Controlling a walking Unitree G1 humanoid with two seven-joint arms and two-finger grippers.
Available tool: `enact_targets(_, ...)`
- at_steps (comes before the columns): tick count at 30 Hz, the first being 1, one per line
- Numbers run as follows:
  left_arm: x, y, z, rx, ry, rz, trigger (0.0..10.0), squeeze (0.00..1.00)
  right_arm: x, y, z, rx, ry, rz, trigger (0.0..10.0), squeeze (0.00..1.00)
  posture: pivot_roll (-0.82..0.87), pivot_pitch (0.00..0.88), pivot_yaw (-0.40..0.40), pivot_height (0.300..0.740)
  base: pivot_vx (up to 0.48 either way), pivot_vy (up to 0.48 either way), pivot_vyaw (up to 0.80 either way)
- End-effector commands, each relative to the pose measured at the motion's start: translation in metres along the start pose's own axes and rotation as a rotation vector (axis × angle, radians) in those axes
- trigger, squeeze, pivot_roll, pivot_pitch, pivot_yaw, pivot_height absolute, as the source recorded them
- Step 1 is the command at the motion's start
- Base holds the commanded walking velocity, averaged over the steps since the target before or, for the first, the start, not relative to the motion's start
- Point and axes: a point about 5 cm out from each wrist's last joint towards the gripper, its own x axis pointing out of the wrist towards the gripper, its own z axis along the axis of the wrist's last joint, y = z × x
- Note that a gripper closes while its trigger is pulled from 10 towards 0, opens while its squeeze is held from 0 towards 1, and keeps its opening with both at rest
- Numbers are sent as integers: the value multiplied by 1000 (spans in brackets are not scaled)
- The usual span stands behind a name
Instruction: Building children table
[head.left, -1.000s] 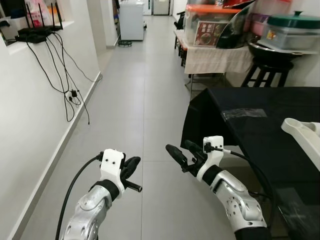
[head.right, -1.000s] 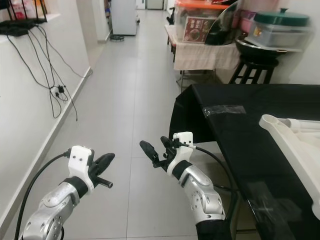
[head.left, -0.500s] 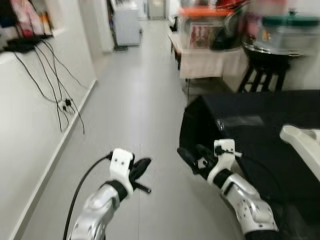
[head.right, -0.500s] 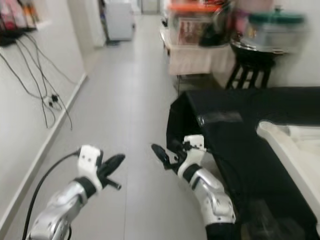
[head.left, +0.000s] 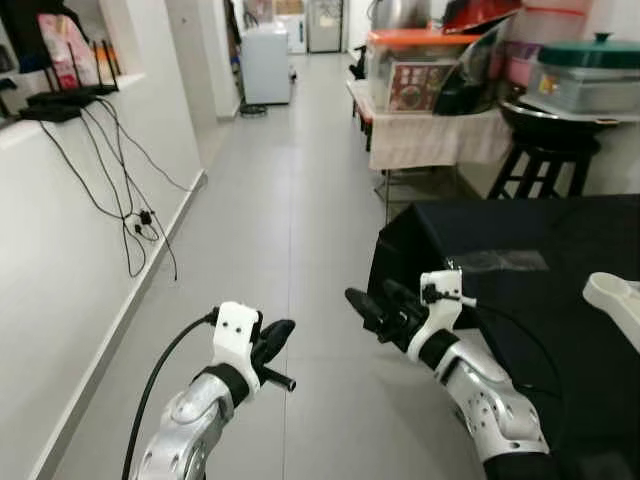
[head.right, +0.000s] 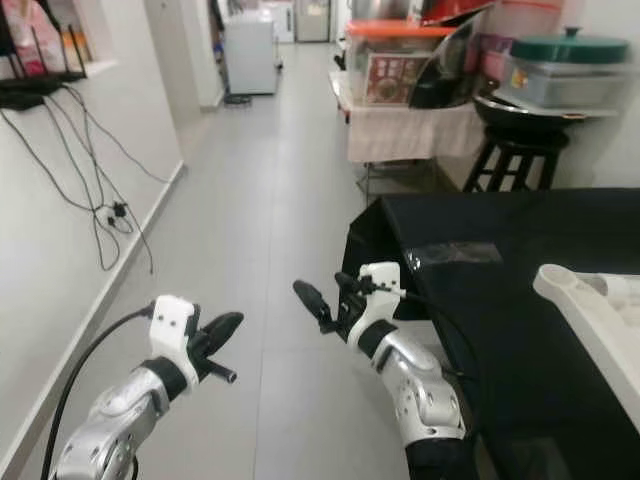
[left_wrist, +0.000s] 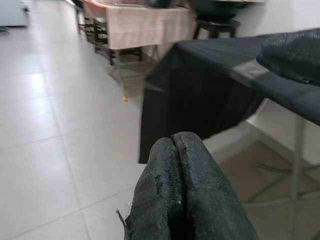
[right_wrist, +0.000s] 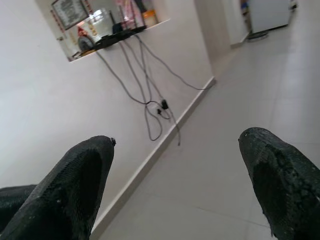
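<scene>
Hovering over one grey floor (head.left: 290, 230), left pincer (head.left: 275, 340) pressed together, right pincer (head.left: 372, 306) spread, beside one black table (head.left: 520, 290).

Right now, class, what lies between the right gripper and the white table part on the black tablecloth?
In the right eye view, bare black tablecloth and a taped patch separate the right gripper from the white table part.

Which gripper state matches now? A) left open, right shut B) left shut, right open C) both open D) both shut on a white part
B: the left gripper has its fingers pressed together with nothing between them, while the right gripper has its fingers spread wide apart over the floor.
</scene>
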Motion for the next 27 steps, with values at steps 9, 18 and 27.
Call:
enact_targets(9,-4,7,-2,9,14,20,10000,0,4,7,-5,30,9,24,10000,0,-31,0,-40,740,372,0,0)
enact_targets(18,-4,7,-2,8,14,18,10000,0,4,7,-4,35,7,25,10000,0,-30,0,-37,740,385,0,0)
enact_targets(27,-4,7,-1,6,10,18,10000,0,5,7,-3,30,7,26,10000,0,-30,0,-38,740,394,0,-178)
